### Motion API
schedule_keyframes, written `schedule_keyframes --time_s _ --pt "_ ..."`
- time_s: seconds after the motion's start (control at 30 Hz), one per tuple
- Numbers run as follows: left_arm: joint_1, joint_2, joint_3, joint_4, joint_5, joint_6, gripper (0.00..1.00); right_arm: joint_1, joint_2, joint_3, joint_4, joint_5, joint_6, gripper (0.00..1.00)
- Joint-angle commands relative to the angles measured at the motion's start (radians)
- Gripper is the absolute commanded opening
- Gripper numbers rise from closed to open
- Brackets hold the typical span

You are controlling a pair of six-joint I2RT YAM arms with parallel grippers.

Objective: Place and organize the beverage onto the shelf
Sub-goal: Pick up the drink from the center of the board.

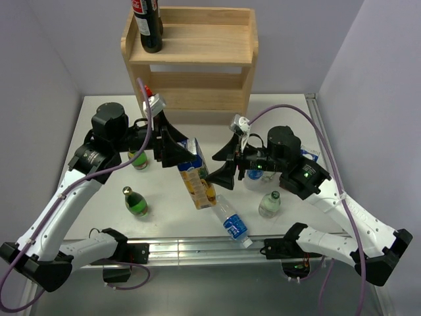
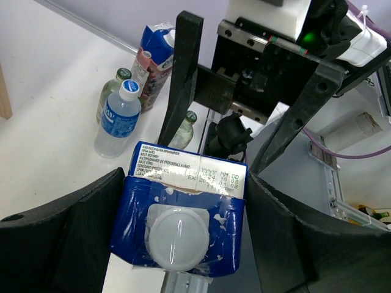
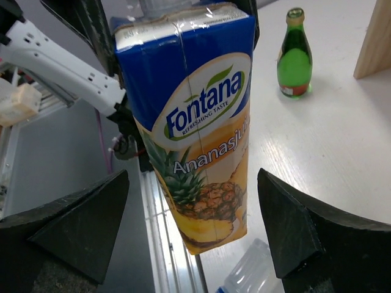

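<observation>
My left claw is pinching the juice carton near its top. One finger is pressed against each side of the blue shoulder, just under the white cap. The carton hangs tilted in front of the shelf, well apart from it, on the side towards the arm bases.

My right claw is spread wide and faces the carton's printed front. Through its own wrist camera I see its fingers standing to either side of the carton with open gaps, gripping nothing.

The shelf stands at the far edge of the table. A dark cola bottle stands upright on the shelf's top board, in its left corner.

The other drinks are all on the table in front of the shelf:
- One green bottle stands upright off the shelf's left front, partly behind my left arm.
- A second green bottle stands upright further out from the shelf on that same side.
- A water bottle lies on its side beyond the carton's base, further from the shelf than anything else.
- A clear glass bottle stands upright off the shelf's right front.
- A second carton shows in the left wrist view. I cannot place it well against the shelf.
</observation>
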Motion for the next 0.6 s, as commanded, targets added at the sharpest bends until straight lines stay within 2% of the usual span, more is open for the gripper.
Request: schedule_keyframes --time_s 0.0,0.17,0.37,0.57 --pt "-0.011 -0.050 0.054 0.364 0.117 -0.105 0.00 -0.003 -0.023 -0.010 0.077 0.008 -0.062 0.93" --pt "-0.017 -0.050 0.037 0.419 0.141 -0.137 0.00 -0.005 0.016 -0.024 0.094 -0.042 -0.071 0.93" --pt "-0.030 -0.053 0.030 0.454 0.152 -0.151 0.00 -0.005 0.015 -0.063 0.168 -0.022 -0.109 0.95" --pt "-0.034 -0.062 0.024 0.484 0.137 -0.160 0.00 -0.003 0.052 -0.093 0.290 -0.217 -0.051 1.00"
